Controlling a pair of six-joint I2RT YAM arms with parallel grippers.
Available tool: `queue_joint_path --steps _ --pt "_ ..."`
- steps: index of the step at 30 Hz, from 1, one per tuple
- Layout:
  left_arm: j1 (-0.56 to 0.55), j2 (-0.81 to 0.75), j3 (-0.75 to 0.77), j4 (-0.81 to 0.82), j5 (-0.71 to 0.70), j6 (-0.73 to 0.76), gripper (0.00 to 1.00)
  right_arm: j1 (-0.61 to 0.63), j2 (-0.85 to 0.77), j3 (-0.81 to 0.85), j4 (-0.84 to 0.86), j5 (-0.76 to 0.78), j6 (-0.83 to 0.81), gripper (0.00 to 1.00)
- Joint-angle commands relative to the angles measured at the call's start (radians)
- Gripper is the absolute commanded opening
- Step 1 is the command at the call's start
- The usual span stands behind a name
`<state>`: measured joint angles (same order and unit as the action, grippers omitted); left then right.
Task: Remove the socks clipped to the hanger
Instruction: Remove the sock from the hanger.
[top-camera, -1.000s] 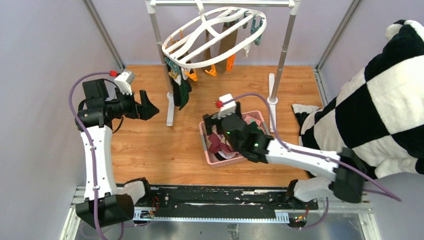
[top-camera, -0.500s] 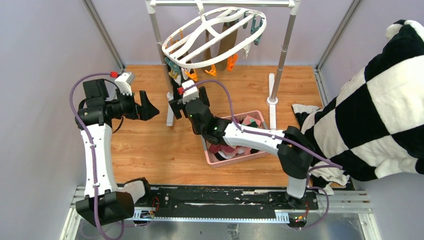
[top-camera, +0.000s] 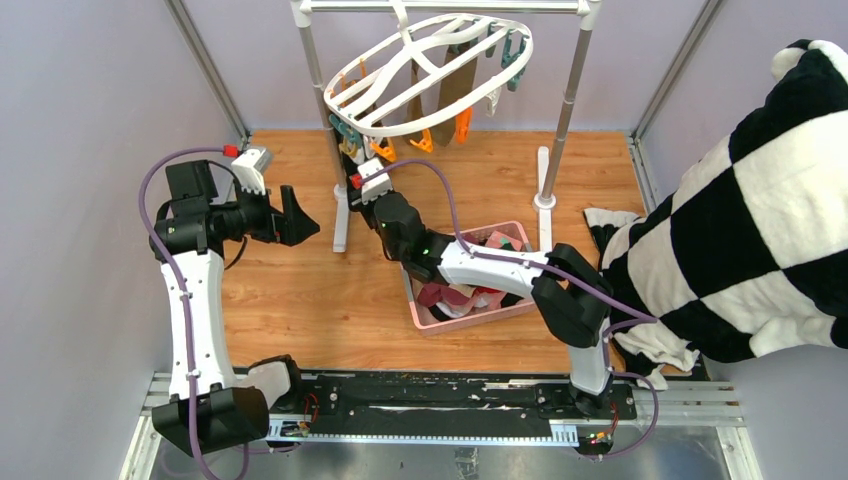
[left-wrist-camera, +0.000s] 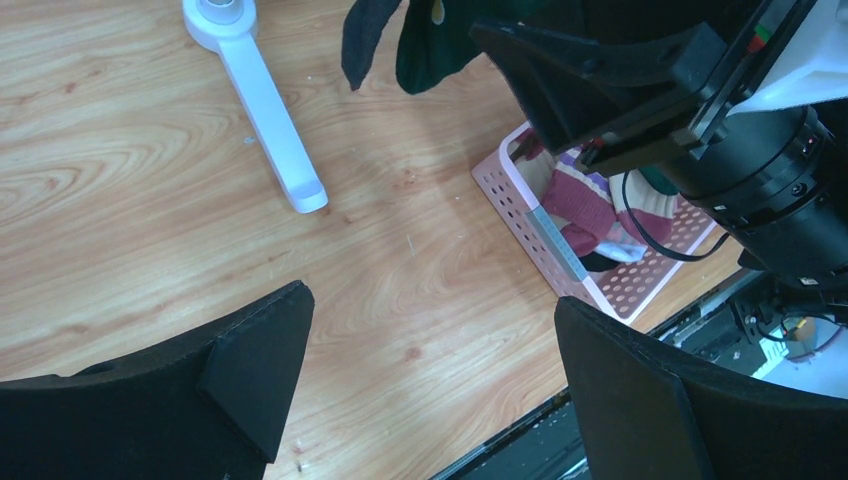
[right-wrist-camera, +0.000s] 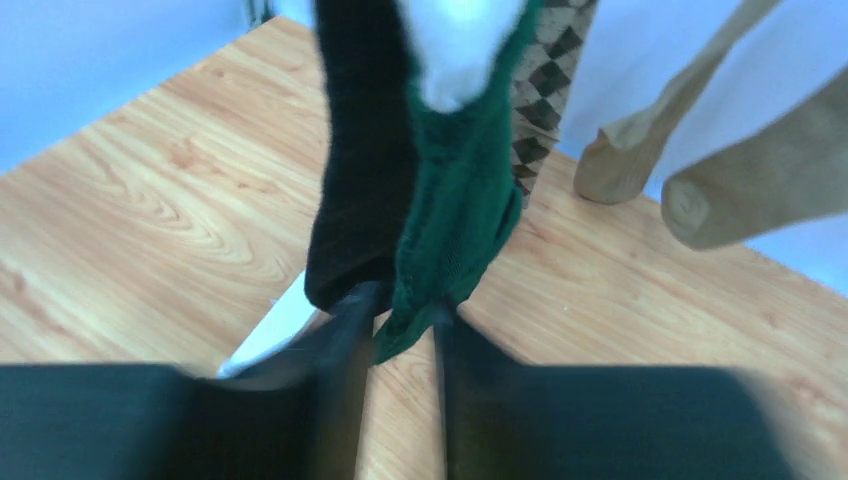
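The green sock (right-wrist-camera: 455, 190), a white clip in front of its upper part, hangs straight down into my right claw (right-wrist-camera: 404, 310), its lower tip sitting between the two fingers. They stand close on either side of that tip. The wrist view is smeared, so I cannot tell whether they truly pinch it. A black sock (right-wrist-camera: 355, 150) hangs against the green one on the claw's left and reaches the left finger (right-wrist-camera: 345, 335). Beyond the claw hangs a brown argyle sock (right-wrist-camera: 545, 100), and further right two tan socks (right-wrist-camera: 720, 190), well clear of the fingers. All hang from the white hanger (top-camera: 527, 48) above the claw, its frame tilted on the rack.

Behind the claw, back along its arm, the pink basket (top-camera: 412, 300) holds a heap of socks. My left claw (left-wrist-camera: 435, 305) hangs off to the left, fingers spread wide with nothing between them, the rack's white foot (left-wrist-camera: 265, 100) ahead of it. The checked cloth (top-camera: 760, 200) lies far right.
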<state>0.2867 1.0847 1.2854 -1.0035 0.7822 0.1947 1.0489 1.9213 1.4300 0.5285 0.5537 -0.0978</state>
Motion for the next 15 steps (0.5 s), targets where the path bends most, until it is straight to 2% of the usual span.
queue_joint_path --steps 1,2,4,11,15 --pt "0.009 -0.024 0.004 -0.028 0.023 0.022 1.00 -0.001 -0.039 0.022 0.006 -0.191 0.009 0.16" --pt "0.009 -0.025 0.002 -0.031 0.023 0.024 1.00 -0.001 -0.056 0.016 -0.011 -0.230 0.024 0.07" --pt "0.009 -0.027 0.003 -0.041 0.024 0.031 1.00 0.000 -0.100 -0.015 -0.025 -0.301 0.057 0.00" --pt "0.009 -0.041 0.014 -0.086 0.028 0.064 0.98 0.000 -0.320 -0.229 0.009 -0.460 0.157 0.00" --pt "0.008 -0.057 0.021 -0.099 0.081 0.061 0.96 -0.002 -0.436 -0.325 0.006 -0.656 0.211 0.00"
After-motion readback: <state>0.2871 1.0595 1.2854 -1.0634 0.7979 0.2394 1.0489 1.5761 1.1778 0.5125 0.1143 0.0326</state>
